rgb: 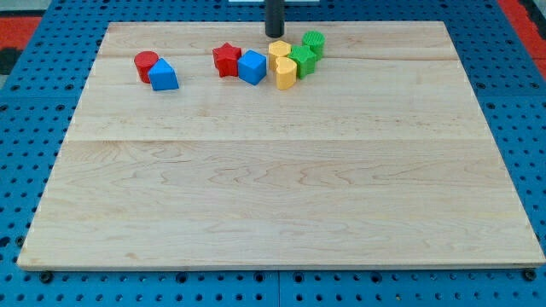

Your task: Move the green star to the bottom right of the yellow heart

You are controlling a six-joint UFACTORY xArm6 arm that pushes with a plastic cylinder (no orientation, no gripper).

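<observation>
The green star (302, 60) lies near the view's top, right of centre. It touches the yellow heart (286, 74) and sits to that heart's upper right. A second yellow block, seemingly a hexagon (279, 50), sits just above the heart and left of the star. A green cylinder (313, 41) is at the star's upper right. My tip (274, 35) stands at the board's top edge, just above the yellow hexagon and up-left of the green star, touching no block that I can see.
A blue cube (252, 66) and a red star (227, 60) lie just left of the yellow blocks. A red cylinder (146, 64) and a blue triangle (163, 75) sit at the upper left. The wooden board (273, 196) rests on a blue pegboard.
</observation>
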